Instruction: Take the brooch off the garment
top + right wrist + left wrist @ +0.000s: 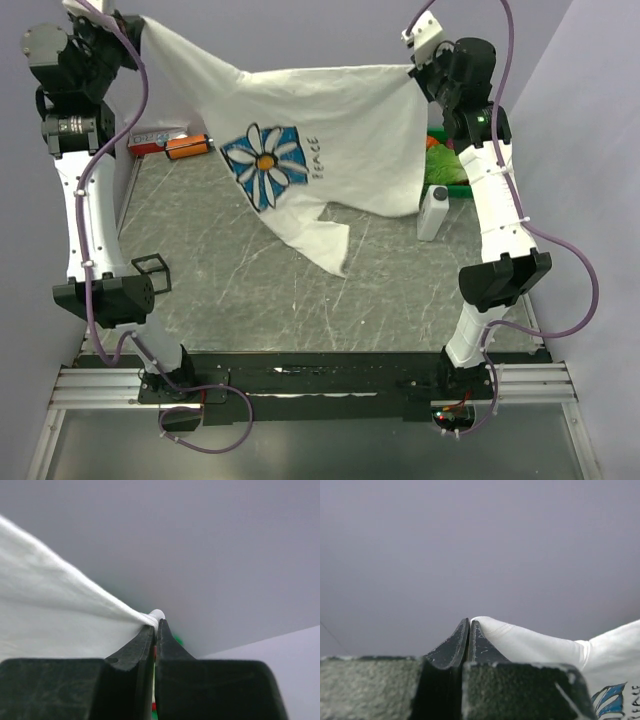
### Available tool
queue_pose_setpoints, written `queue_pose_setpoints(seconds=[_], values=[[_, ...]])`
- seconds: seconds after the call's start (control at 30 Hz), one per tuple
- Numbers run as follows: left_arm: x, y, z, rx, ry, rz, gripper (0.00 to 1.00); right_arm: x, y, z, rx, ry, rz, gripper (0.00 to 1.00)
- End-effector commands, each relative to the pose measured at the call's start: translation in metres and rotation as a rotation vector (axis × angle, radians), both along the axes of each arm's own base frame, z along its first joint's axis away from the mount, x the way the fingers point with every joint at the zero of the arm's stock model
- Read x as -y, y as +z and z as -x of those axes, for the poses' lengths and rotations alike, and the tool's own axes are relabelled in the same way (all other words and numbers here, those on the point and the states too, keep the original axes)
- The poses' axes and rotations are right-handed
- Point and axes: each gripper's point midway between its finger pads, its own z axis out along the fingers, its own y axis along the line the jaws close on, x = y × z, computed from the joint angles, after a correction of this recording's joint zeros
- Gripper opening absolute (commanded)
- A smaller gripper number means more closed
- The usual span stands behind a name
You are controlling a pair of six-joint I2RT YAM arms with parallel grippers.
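The garment (330,130), a white T-shirt with a blue square, a daisy and the word "PEACE", hangs stretched in the air between both arms, its lower corner drooping toward the table. My left gripper (133,24) is shut on the cloth at the upper left. In the left wrist view the fingertips (470,621) pinch a white fold (535,642). My right gripper (417,68) is shut on the shirt's upper right corner. In the right wrist view the cloth (55,605) runs taut into the closed tips (156,622). The brooch shows in no view.
Behind the shirt on the grey table lie an orange object (187,147) and a red-and-white box (150,137). A white bottle (432,212) stands by the right arm, with green and red items (447,165) behind it. Purple walls enclose the sides.
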Motion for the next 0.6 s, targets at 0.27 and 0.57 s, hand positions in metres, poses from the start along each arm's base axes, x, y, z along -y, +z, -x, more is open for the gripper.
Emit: queue_pose_setpoints(seconds=[0.27, 0.57], values=[[-0.005, 0.155, 0.120, 0.479, 0.142, -0.084, 0.01, 0.040, 0.199, 0.108, 0.572, -0.084, -0.119, 0.00], [-0.012, 0.213, 0.211, 0.690, 0.290, -0.144, 0.01, 0.014, 0.198, 0.206, 0.553, 0.145, -0.136, 0.00]])
